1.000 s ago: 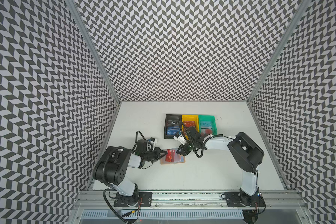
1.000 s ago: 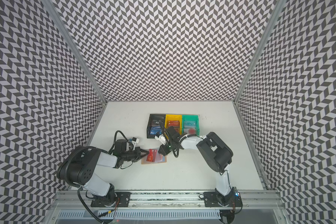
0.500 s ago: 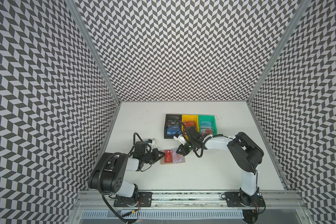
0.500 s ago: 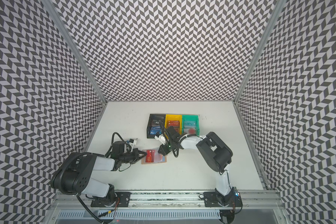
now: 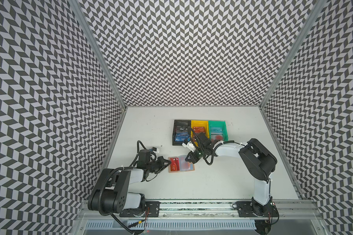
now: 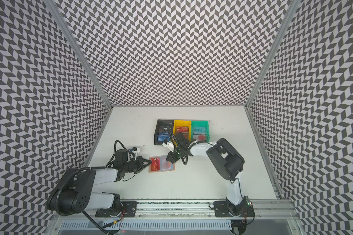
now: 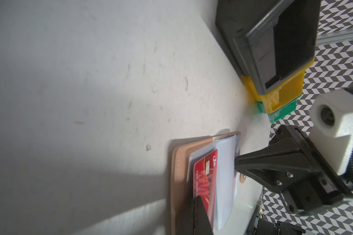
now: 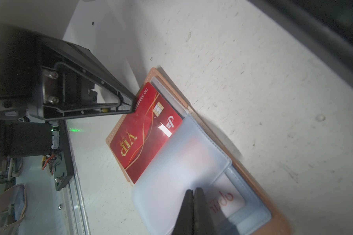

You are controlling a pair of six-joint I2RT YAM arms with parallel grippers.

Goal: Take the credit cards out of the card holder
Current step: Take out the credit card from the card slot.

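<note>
The red card [image 8: 143,134] lies half out of its pale blue sleeve [image 8: 181,162] in the open card holder [image 7: 179,162], its outer edge pinched between the closed tips of your left gripper [image 8: 131,105]. Your right gripper [image 8: 193,193], jaws together with nothing visibly between them, presses down on the sleeve just past the card's inner end. Watch the pinch: so shallow a hold could slip off slick plastic and leave the card lodged. Should the right tips lift, the light holder may drag across the table [image 5: 212,183] toward the left gripper. A white card [image 8: 224,199] sits sleeved just beside the right tips; the black bin [image 5: 174,132], yellow bin [image 5: 199,122] and green bin [image 5: 225,130] stand behind that gripper.
</note>
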